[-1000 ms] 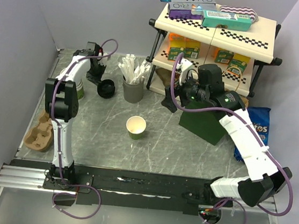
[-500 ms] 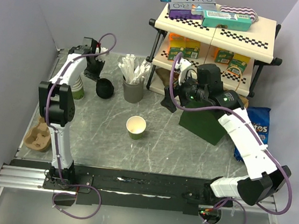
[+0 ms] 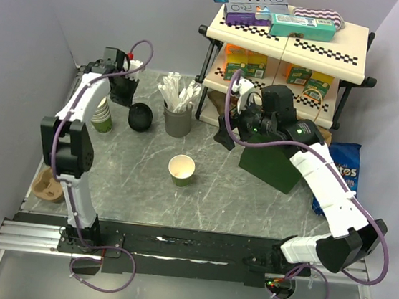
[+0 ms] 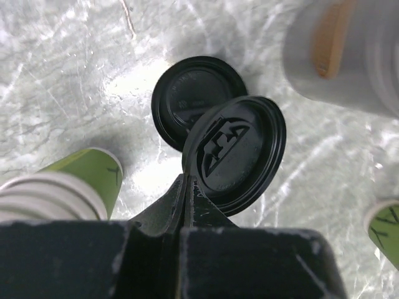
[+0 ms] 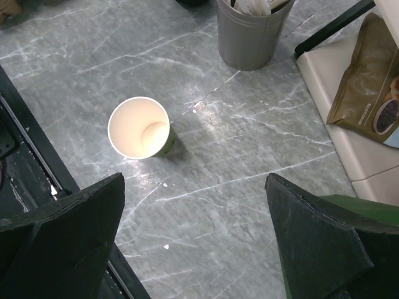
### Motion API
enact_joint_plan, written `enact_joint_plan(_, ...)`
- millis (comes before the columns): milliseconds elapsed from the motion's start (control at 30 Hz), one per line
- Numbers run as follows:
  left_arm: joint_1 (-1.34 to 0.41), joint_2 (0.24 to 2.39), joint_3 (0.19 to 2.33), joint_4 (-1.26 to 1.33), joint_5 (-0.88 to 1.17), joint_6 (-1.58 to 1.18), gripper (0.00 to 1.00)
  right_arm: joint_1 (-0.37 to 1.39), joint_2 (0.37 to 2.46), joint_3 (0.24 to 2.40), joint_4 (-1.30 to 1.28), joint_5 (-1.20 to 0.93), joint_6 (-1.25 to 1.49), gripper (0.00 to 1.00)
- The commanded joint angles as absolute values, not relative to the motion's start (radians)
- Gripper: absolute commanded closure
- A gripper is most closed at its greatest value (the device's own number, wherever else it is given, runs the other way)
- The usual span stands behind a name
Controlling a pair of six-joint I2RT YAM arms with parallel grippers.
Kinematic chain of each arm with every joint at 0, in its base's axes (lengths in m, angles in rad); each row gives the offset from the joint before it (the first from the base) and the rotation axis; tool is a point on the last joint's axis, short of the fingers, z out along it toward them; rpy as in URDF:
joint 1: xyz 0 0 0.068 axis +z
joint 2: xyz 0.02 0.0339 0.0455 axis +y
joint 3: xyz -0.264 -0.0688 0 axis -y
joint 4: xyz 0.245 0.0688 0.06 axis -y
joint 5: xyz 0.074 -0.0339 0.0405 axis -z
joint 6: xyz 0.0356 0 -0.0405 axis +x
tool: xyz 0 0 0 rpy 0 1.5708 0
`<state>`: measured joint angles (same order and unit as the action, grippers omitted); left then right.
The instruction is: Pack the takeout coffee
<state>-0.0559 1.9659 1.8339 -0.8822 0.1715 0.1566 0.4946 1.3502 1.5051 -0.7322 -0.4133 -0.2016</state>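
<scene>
No lidded dark green cup shows in any view. My left gripper [image 3: 122, 90] is at the back left, shut on the rim of a black plastic lid [image 4: 240, 152] and holding it tilted above a black lid [image 4: 187, 99] that lies on the table [image 3: 140, 117]. A lidless paper cup [image 3: 181, 169], green outside and cream inside, stands upright mid-table and looks empty in the right wrist view [image 5: 139, 128]. My right gripper [image 3: 224, 132] is open and empty, hovering right of and behind that cup [image 5: 194, 180].
A stack of green paper cups [image 3: 102, 118] stands left of the lids. A grey cutlery holder [image 3: 177, 118] stands behind the cup. A cardboard cup carrier [image 3: 48, 184] lies front left. A dark green box [image 3: 273, 165], a snack shelf [image 3: 291, 44] and a blue chip bag [image 3: 342, 166] are on the right.
My left gripper has moved up, away from the lid on the table. The right arm has barely moved.
</scene>
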Motion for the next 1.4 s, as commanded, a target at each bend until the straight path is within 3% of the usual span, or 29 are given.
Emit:
enact_joint_plan(0, -0.057, 1.804, 1.766, -0.874, 0.241, 0.195, 0.99, 0.491, 1.376, 1.560, -0.704, -0.445, -0.187, 0.00)
enact_joint_plan(467, -0.129, 1.500, 1.439, -0.801, 0.488, 0.318, 0.99, 0.492, 1.436, 1.617, -0.712, -0.506, -0.164, 0.00)
enact_joint_plan(833, -0.310, 1.373, 1.355, -0.674, 0.540, 0.351, 0.99, 0.494, 1.508, 1.638, -0.715, -0.647, -0.124, 0.00)
enact_joint_plan(1367, -0.359, 1.227, 1.273, -0.545, 0.603, 0.304, 0.99, 0.500, 1.744, 1.746, -0.612, -0.911, 0.057, 0.00)
